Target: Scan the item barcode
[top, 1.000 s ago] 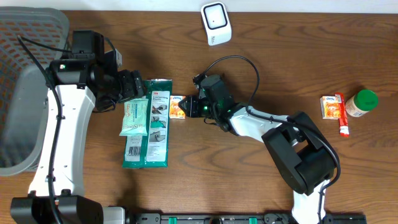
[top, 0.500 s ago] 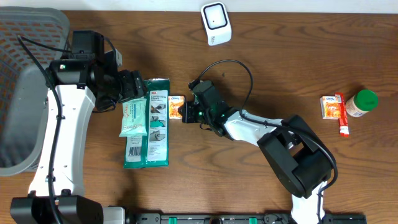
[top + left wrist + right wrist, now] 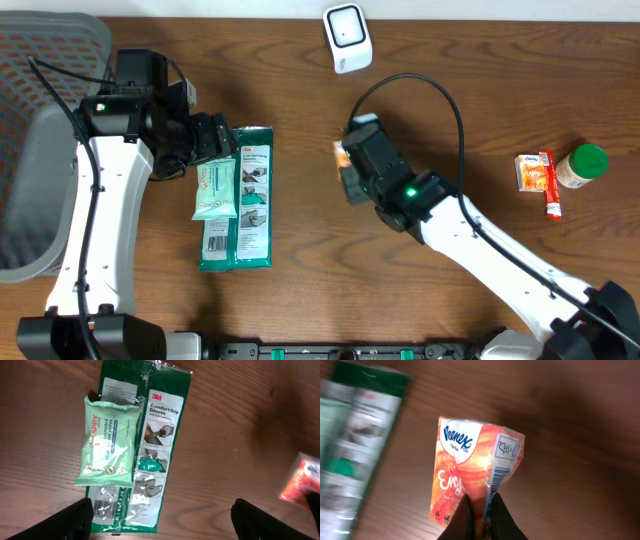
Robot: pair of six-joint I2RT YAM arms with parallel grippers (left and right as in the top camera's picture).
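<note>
My right pincer [image 3: 481, 507], clamped on one thin corner of the tissue pack [image 3: 470, 460], holds it aloft short of the scanner [image 3: 347, 37], where the slick wrap could slip free.

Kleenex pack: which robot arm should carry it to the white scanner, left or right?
Right, probably. The right gripper is shut on the Kleenex pack and sits nearer the white scanner. The left gripper hangs open and empty over the gloves pack and wipes.
</note>
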